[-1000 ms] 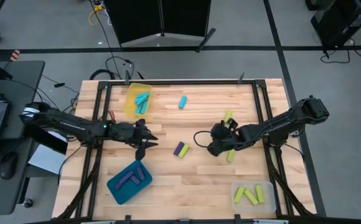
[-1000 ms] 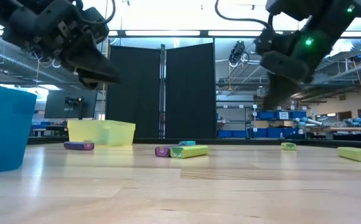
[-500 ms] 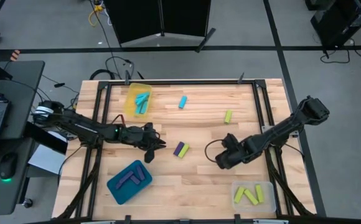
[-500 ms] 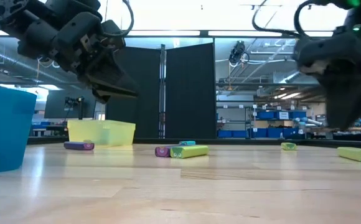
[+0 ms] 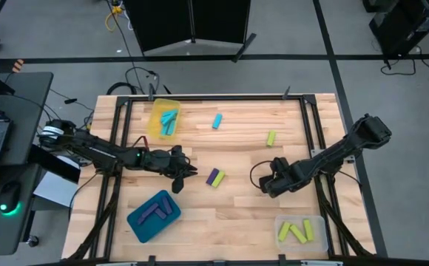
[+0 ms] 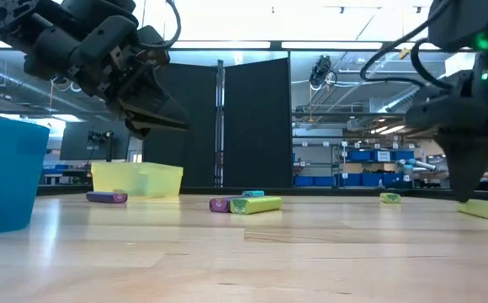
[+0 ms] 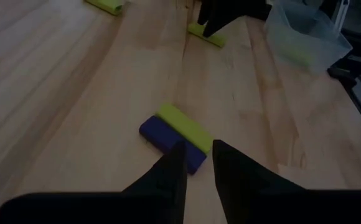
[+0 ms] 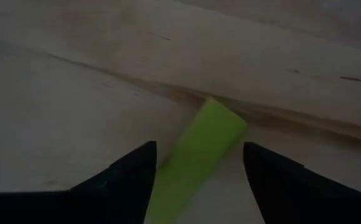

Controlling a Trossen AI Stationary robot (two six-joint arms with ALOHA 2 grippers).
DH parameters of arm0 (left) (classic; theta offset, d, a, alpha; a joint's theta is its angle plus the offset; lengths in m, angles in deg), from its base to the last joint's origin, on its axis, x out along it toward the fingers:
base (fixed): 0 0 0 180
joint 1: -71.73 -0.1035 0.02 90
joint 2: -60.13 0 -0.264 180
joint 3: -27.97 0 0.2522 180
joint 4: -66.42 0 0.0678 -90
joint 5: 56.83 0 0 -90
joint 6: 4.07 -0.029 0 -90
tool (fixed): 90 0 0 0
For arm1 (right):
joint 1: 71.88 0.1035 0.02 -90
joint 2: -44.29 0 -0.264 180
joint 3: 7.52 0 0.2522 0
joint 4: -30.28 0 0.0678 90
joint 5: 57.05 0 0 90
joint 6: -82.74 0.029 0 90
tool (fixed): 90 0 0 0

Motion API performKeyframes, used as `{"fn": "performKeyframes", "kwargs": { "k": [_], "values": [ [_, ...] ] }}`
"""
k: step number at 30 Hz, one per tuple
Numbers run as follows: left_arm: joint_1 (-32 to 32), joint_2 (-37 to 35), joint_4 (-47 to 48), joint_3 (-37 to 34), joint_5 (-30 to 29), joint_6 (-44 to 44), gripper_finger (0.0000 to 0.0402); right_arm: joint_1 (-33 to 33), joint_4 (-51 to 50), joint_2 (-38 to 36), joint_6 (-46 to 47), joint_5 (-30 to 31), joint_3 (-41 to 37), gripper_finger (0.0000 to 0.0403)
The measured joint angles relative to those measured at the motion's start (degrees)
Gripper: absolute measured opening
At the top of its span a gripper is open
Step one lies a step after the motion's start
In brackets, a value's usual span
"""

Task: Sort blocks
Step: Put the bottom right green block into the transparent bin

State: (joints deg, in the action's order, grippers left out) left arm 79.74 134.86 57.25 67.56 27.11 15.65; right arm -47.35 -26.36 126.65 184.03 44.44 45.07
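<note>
A purple block (image 7: 168, 138) and a yellow-green block (image 7: 185, 126) lie side by side mid-table. My left gripper (image 7: 199, 155) hovers just left of them, its fingers a narrow gap apart, touching nothing; the low view shows it (image 6: 175, 122) well above the wood. My right gripper (image 5: 274, 182) points down, open, over another yellow-green block (image 8: 196, 155) lying flat on the table. One finger stands on each side of that block without touching it. A cyan block (image 5: 217, 121) and a yellow-green one (image 5: 271, 138) lie farther back.
A yellow tray (image 5: 155, 111) with cyan blocks stands at the far left. A blue tray (image 5: 137, 222) with purple blocks is at the near left, and a clear tray (image 5: 316, 222) with yellow-green blocks at the near right. Only the purple and yellow-green pair lies between the arms.
My left gripper has gone toward the table's right, up to the purple and yellow-green pair, then held still. My right gripper has moved toward the near right and down, rolling at the wrist, and now stands over the yellow-green block. No block has moved.
</note>
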Motion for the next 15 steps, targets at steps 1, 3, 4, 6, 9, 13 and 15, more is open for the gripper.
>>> {"fn": "performKeyframes", "kwargs": {
  "k": [1, 3, 4, 6, 9, 13, 15],
  "values": [
    [0.0, 0.0, 0.0, 0.0, 0.0, 0.0, 0.0083, -0.3, 1.1, 0.0, -0.5, 0.0, -0.9, 0.0246],
    [0.0, 0.0, 0.1, 0.0, 0.0, 0.0, 0.0083, -0.7, 1.6, 0.0, -0.8, 0.0, -1.9, 0.0239],
    [0.0, 0.0, 0.1, 0.0, 0.0, 0.0, 0.0083, -0.9, 1.7, 0.0, -0.9, 0.0, -2.2, 0.0235],
    [0.0, 0.0, 0.1, 0.0, 0.0, 0.0, 0.0083, -1.0, 1.8, 0.0, -2.5, 0.0, -2.6, 0.0223],
    [0.0, 0.0, 0.1, 0.0, 0.0, 0.0, 0.0083, -1.1, 1.2, -0.1, -4.9, -0.2, -2.6, 0.0195],
    [0.0, 0.0, 0.1, 0.0, -0.1, 0.0, 0.0083, -1.1, 0.9, -0.1, -9.3, -0.2, -2.6, 0.0140],
    [0.0, 0.0, 0.4, 0.0, -1.1, 0.0, 0.0083, -1.1, 1.0, -0.1, -11.3, -0.2, -2.6, 0.0115]
  ]
}}
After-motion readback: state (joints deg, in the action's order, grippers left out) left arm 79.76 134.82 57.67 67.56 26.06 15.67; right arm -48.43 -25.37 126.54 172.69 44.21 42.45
